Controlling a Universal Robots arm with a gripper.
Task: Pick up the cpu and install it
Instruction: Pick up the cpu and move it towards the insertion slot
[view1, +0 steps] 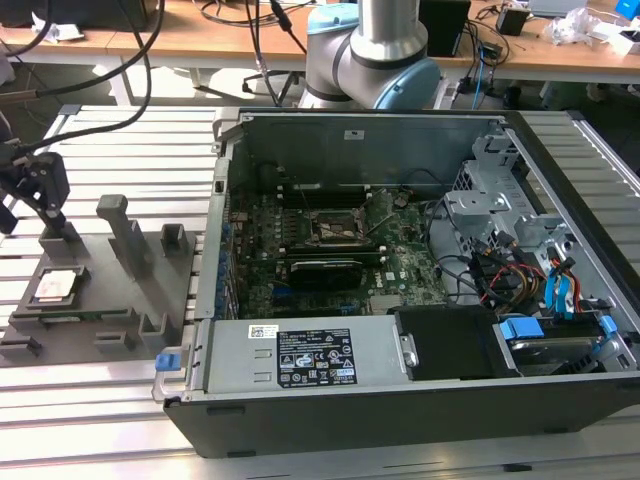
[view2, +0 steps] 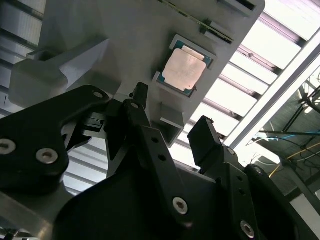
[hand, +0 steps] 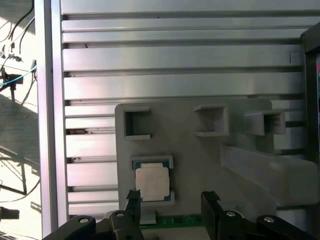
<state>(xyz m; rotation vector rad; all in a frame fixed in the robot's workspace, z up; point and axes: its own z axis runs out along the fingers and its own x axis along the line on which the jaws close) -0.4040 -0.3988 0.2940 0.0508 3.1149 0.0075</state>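
The cpu (view1: 57, 287) lay flat in a square pocket of the grey tray (view1: 112, 322), at the exterior view's left, well apart from the open computer case (view1: 400, 405). The gripper (hand: 170, 198) hung close above it, spread open and holding nothing

Strong daylight glared white off the bench (view2: 280, 65) slats in the second wrist view. The claw (view2: 171, 106) lay in shadow. The exterior view was evenly lit.

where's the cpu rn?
The cpu sits in a pocket of the grey fixture plate at the exterior view's left, under the open gripper.
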